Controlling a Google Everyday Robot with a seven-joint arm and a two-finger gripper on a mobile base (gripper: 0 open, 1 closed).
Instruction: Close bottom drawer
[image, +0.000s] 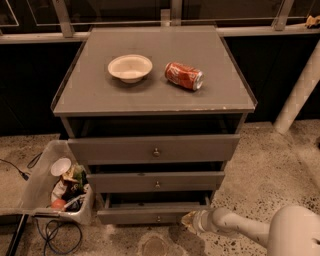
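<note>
While the bottom drawer (130, 216) stands pulled out, the gripper (190, 221) sits low by its front's right end, how far spread one cannot tell.

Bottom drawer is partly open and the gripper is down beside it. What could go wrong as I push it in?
1. The gripper sits at the right end of the bottom drawer, away from its knob; an off-centre push may skew the drawer and jam it.
2. So near the corner, the gripper could slip off past the front.
</note>
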